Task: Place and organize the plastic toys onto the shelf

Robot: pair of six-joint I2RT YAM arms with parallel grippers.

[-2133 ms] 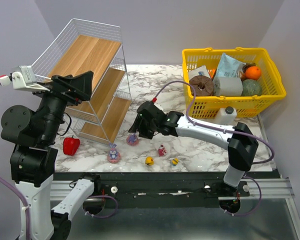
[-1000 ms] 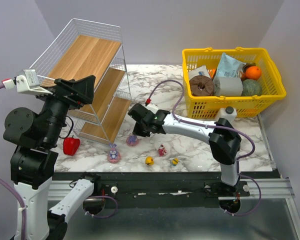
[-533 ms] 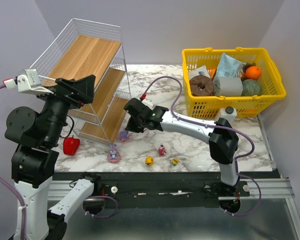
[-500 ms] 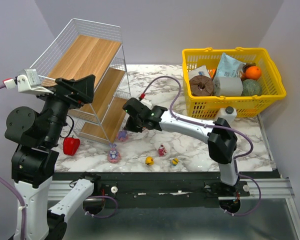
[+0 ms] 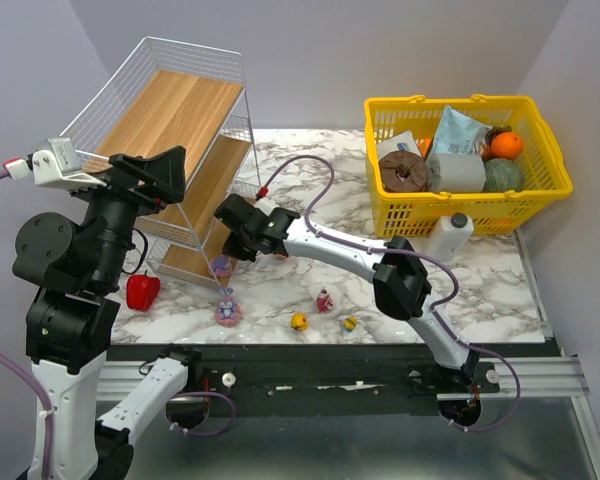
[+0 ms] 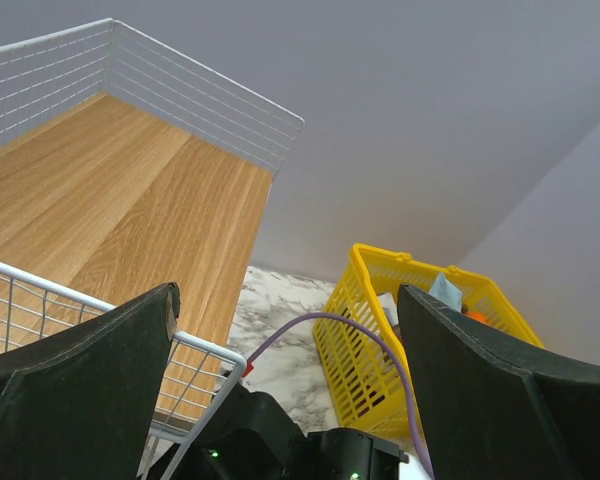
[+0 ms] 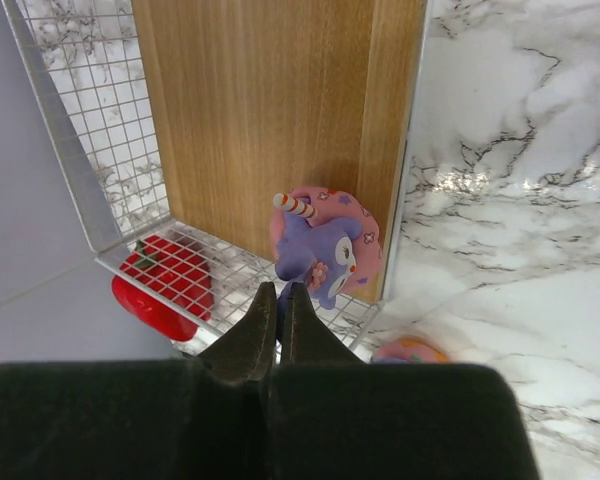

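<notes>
Nearest, four loose toys wait on the marble worktop. Beyond them the right hand, fingers pinched together on a purple bunny (by a thin edge), holds it over the front lip of the shelf, bottom tier. Released this close to the lip, it could tumble onto the worktop. Only the wrist view shows that slim pinch; from above the bunny is a small blob. Farther, by the top tier, the left hand hangs spread and empty.
</notes>
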